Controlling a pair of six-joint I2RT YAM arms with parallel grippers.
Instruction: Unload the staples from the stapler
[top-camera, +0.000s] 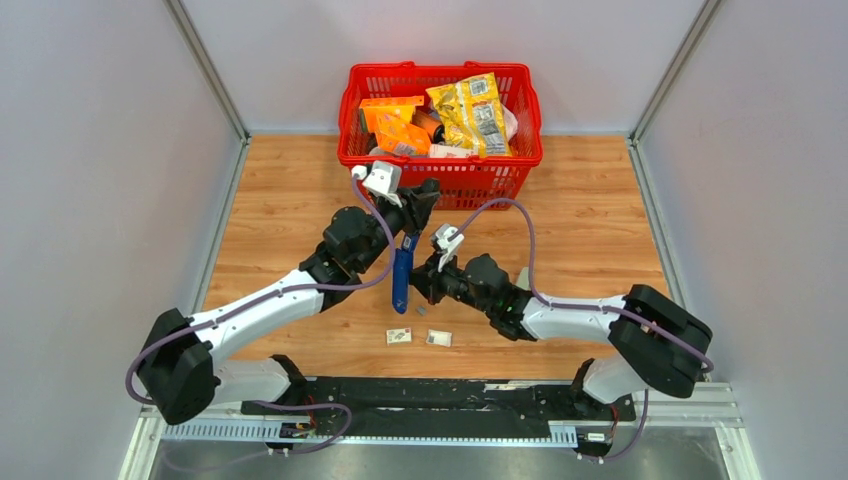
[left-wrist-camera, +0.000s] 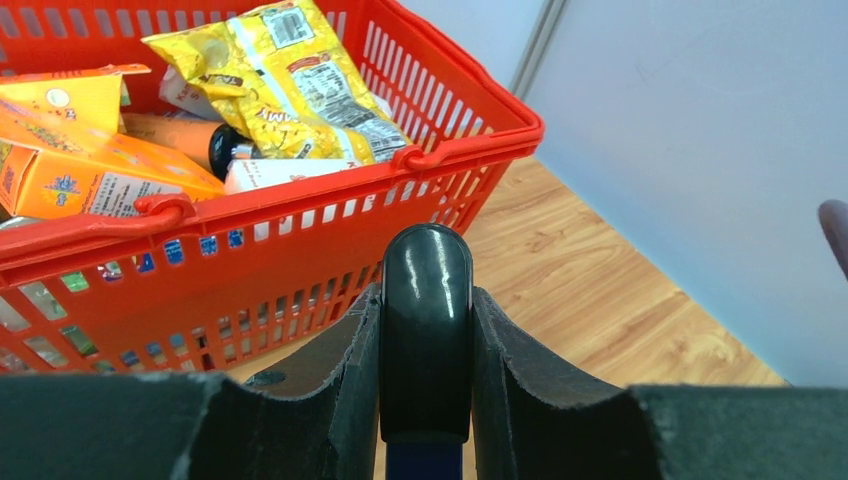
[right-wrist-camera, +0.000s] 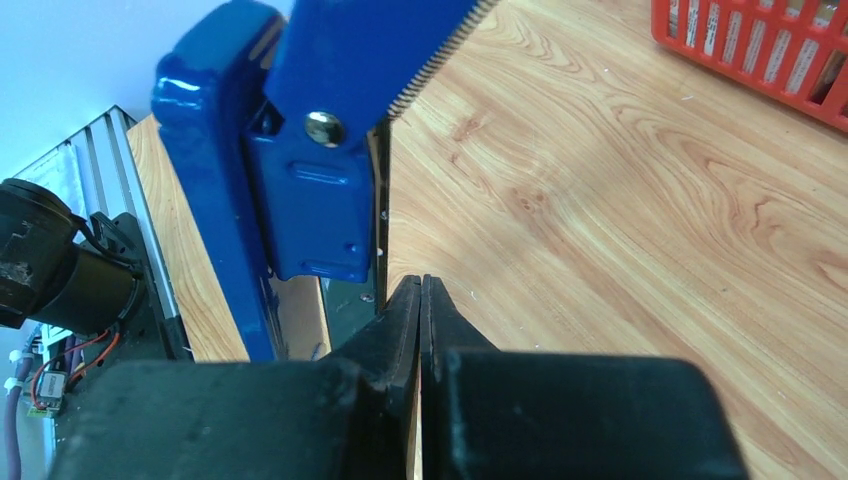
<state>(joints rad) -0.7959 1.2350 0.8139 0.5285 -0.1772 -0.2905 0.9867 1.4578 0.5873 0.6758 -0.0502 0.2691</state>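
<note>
My left pincer (left-wrist-camera: 424, 305) clamped on stapler (top-camera: 401, 272) black end; my right pincer (right-wrist-camera: 421, 295) pressed together, just beside blue body.

- The light is bright, even and diffuse in all three views; the arms cast only faint, soft shadows on the wooden table (top-camera: 600, 230).
- In the left wrist view, white glare streaks run down the stapler (left-wrist-camera: 425, 320)'s black end; the left fingers (left-wrist-camera: 330, 390) look dark and soft.
- In the right wrist view, the blue body shines at top left; the wood grain is sharp, while the right fingers (right-wrist-camera: 560, 410) are slightly blurred.
</note>
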